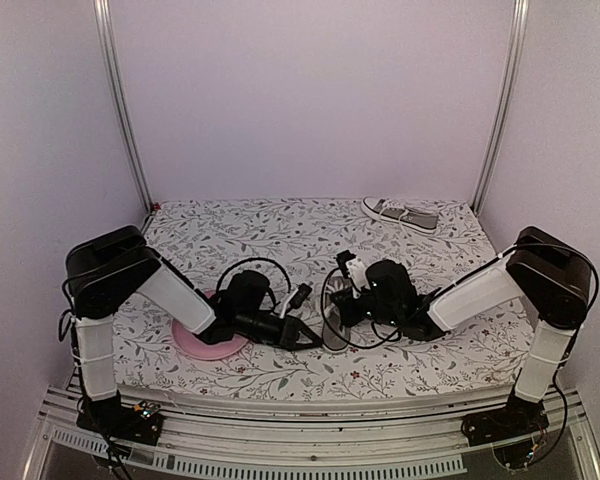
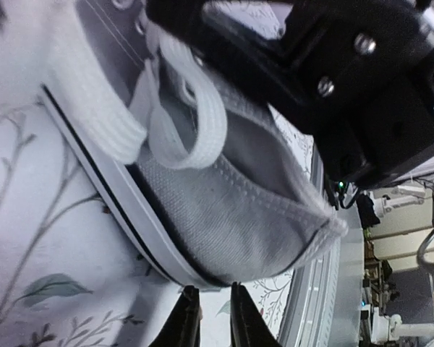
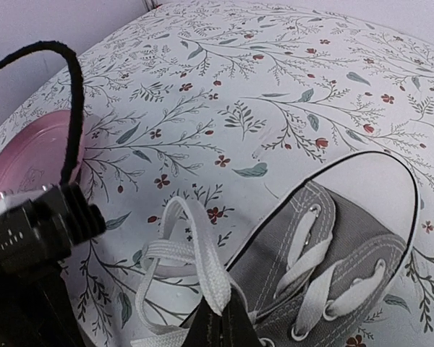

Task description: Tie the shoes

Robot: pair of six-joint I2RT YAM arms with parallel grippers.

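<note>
On the left, a round pink plate (image 1: 195, 342) lies on the flower-printed tabletop (image 1: 230, 230), partly under the left arm. The left fingers (image 2: 186, 322) reach in toward the middle, their tips just beside the white sole edge at the heel end of the near shoe (image 2: 239, 217). They stand only a narrow slit apart, with nothing between them. That grey sneaker sits at the middle of the tabletop near the front edge, between the two arms. The right fingers (image 3: 228, 332) hang over its laced front, pinched tight on a loop of white lace (image 3: 202, 267) that arches up from the eyelets. The second shoe (image 1: 401, 213) lies well apart in the far right corner.
</note>
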